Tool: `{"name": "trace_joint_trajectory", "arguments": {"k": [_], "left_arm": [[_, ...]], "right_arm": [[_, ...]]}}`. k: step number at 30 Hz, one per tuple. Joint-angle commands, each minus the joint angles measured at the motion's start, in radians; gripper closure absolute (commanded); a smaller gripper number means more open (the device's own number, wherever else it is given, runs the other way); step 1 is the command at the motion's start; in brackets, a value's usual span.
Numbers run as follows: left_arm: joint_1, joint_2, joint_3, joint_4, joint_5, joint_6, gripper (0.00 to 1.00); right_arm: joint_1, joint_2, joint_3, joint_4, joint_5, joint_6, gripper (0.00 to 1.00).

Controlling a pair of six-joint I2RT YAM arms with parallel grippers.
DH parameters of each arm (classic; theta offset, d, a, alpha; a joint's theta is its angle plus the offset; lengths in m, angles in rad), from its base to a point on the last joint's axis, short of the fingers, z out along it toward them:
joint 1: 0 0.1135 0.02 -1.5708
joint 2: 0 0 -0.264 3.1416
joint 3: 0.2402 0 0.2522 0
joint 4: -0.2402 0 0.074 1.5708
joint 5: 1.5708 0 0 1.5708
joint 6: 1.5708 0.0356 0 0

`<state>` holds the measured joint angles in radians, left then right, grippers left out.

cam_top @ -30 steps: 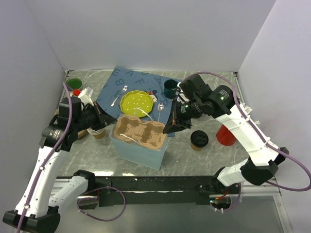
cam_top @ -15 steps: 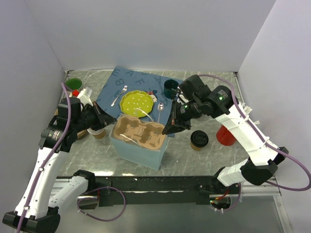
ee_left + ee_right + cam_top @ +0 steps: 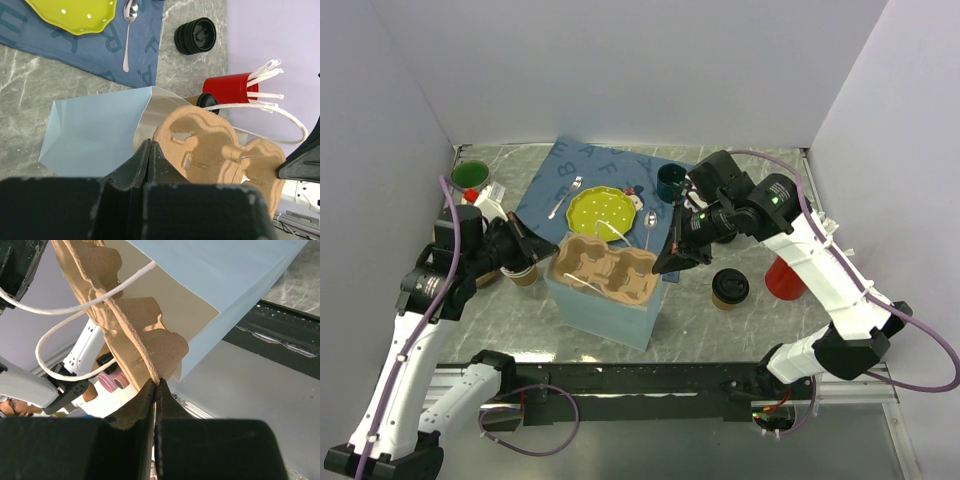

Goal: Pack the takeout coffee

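Both clenched on thin edges of the brown moulded-pulp cup carrier (image 3: 605, 270) above the light blue paper bag (image 3: 610, 315), the left end effector (image 3: 542, 250) and right end effector (image 3: 663, 268) could, by uneven pulling, tear it or tip the bag onto the black-lidded kraft-paper takeout coffee (image 3: 730, 287) standing beside it on the worktop (image 3: 720, 335).

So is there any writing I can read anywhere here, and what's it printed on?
"B", "A", "F": big darker-blue capitals scattered over the blue placemat; the other letters are blurred or covered.
Paper bag, cup carrier, lidded coffee cup: no readable text.
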<state>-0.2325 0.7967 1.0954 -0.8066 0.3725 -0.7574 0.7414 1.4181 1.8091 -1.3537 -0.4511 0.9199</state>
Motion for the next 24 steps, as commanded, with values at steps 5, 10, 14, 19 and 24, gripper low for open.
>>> {"name": "trace_joint_trajectory", "arguments": {"k": [5,10,14,19,24], "left_arm": [[-0.001,-0.017,-0.006,0.021,0.013,-0.019,0.99],[-0.001,-0.022,-0.003,0.011,0.009,-0.016,0.99],[-0.001,-0.022,0.004,0.001,0.009,-0.014,0.99],[-0.001,-0.021,0.009,-0.006,0.003,-0.008,0.99],[-0.001,-0.027,-0.002,-0.005,0.006,-0.011,0.99]], "right_arm": [[-0.005,-0.002,0.038,-0.047,0.02,-0.015,1.0],[-0.005,-0.037,-0.054,-0.012,0.026,-0.003,1.0],[-0.005,-0.062,-0.105,0.018,0.043,0.001,1.0],[-0.005,-0.077,-0.137,0.021,0.065,-0.01,1.0],[-0.005,-0.074,-0.09,0.076,0.04,-0.065,1.0]]}}
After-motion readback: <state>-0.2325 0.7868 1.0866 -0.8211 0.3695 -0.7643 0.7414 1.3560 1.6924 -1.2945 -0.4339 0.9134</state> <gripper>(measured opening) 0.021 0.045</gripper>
